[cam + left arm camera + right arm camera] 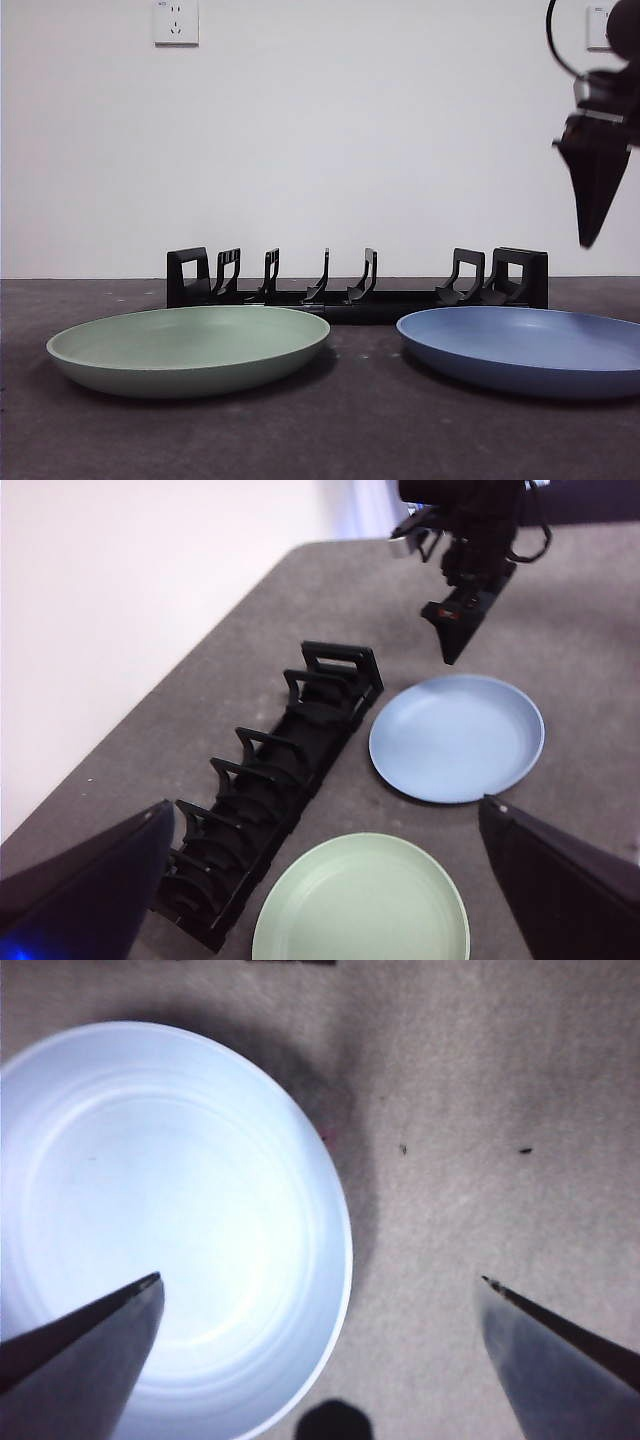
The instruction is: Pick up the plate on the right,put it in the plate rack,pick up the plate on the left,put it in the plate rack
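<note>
We took the long black plastic plate rack (357,285) with its upright curved prongs as our landmark; every slot in it stood empty. In front of it and toward its right end lay the shallow round blue plate (525,347), flat on the dark grey table (350,430); the matching pale green plate (190,346) lay in front of its left part. The right gripper (320,1290) hung above the blue plate's outer rim, jaws spread wide, one over the plate and one over bare table, which we judged suited straddling that edge. The left gripper (330,820), also spread open, waited high, well back from the rack.
</note>
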### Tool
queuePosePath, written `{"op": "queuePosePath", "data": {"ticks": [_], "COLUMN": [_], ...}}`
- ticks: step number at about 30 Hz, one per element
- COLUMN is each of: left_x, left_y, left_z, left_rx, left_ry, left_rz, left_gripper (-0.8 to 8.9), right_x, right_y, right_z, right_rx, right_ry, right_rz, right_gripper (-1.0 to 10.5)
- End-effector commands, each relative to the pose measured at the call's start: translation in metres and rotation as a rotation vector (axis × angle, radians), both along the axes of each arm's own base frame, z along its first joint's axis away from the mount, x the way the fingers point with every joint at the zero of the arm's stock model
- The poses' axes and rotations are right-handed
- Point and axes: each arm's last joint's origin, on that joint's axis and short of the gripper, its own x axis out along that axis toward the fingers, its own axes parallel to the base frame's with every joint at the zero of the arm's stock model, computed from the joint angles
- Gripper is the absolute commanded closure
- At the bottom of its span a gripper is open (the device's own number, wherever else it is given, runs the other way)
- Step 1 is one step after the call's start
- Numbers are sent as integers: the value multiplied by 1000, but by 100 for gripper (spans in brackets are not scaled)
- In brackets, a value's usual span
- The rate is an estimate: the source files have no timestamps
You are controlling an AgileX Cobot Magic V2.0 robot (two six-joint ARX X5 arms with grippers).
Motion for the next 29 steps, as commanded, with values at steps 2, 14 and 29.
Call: {"op": "queuePosePath", "data": {"ticks": [2, 14, 29], "left_x": [7, 24, 26], "left_y": [-11, -42, -43], "left_z": [-4, -17, -17], "left_rx": [62, 161, 163], "left_ry": [-8, 24, 16], "left_rz": [-28, -74, -61], "left_gripper": [122, 122, 122], "right_x": [10, 26, 30], "right_y": [0, 0, 1], "right_z": [-15, -52, -63], "right_rx": [-9, -42, -42], "right_ry": [36, 127, 152], "right_rz": [5, 3, 15], "right_gripper": [447, 481, 843]}}
